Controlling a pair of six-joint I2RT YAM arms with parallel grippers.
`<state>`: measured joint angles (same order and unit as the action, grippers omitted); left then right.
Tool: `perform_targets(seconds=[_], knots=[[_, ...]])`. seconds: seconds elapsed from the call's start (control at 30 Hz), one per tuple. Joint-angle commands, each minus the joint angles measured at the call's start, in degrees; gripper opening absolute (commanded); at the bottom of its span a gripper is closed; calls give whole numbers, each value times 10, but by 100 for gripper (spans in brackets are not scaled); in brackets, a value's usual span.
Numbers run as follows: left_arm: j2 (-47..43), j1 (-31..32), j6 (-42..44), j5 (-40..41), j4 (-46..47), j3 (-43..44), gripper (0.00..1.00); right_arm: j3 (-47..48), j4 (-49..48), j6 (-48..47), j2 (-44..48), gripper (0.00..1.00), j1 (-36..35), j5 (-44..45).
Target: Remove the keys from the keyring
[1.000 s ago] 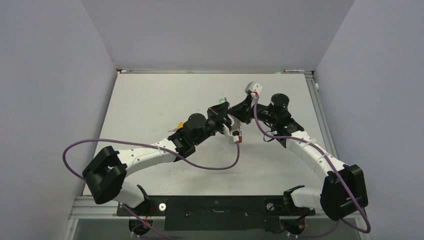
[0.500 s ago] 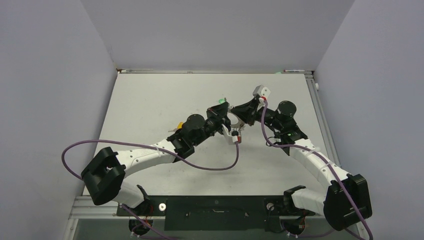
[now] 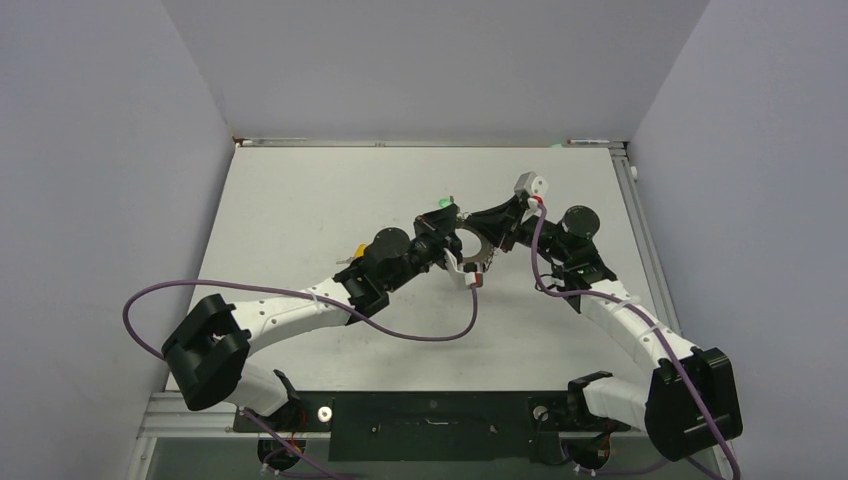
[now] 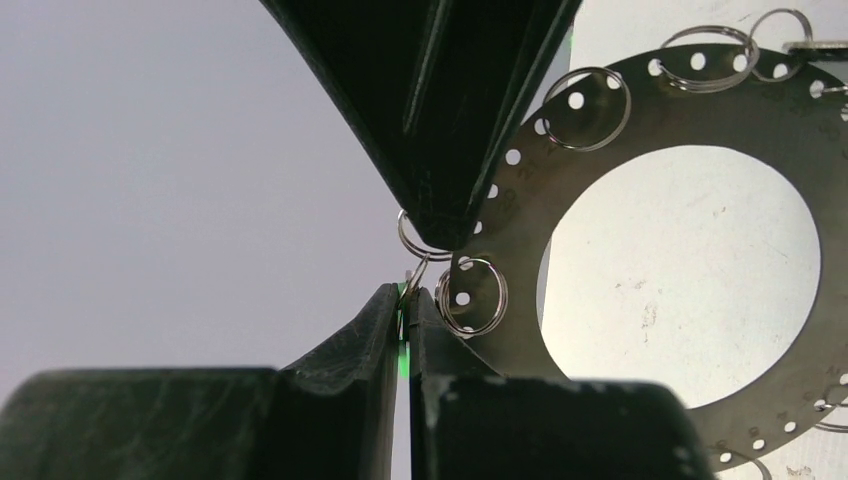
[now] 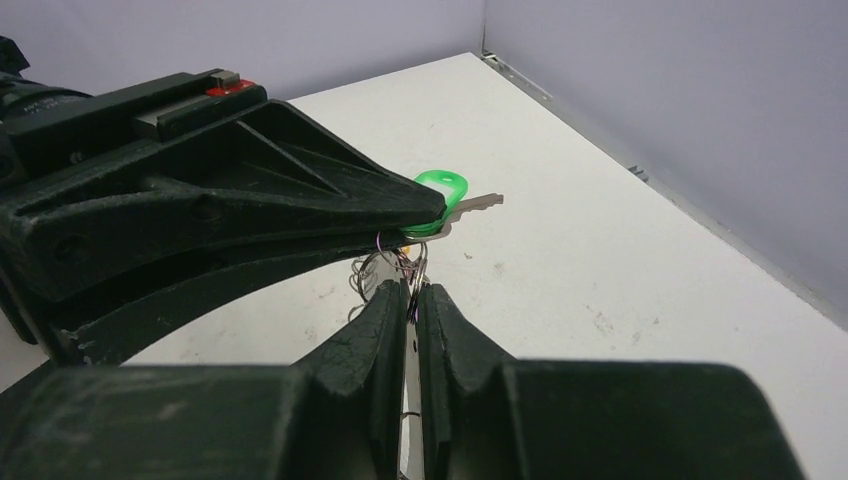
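Above the bench [image 3: 300, 200], the right gripper [image 5: 412, 290], jaws clamped on the keyring [image 4: 650, 115] at its rim, meets the left gripper [image 4: 405, 300], jaws closed on the green key [image 5: 445, 188]; a careless pull could drag the ring from that thin hold or snag the split ring [image 4: 472, 297].

Left arm [image 3: 300, 305] ran from its near-left base, elbow low at near left, forearm stretched far and right toward mid-table. Right arm [image 3: 625, 320] mirrored it from the near right, elbow out right, forearm angled far and left. Left gripper [image 3: 445, 218] and right gripper [image 3: 478, 222] met nearly tip to tip at centre. Both had jaws pressed together. Right gripper's tip pointed at the left fingers [image 4: 385, 330], just beside them.
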<state>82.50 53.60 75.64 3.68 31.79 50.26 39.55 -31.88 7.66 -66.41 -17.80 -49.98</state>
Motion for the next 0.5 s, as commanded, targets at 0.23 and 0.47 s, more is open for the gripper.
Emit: perform_targets(seconds=[0.23, 0.47], knots=[[-16, -1, 22, -8, -7, 29, 0, 29, 19, -98, -19, 42, 15, -57], [-14, -1, 40, -3, -10, 26, 0, 93, 151, -83, -7, 39, 13, -71]])
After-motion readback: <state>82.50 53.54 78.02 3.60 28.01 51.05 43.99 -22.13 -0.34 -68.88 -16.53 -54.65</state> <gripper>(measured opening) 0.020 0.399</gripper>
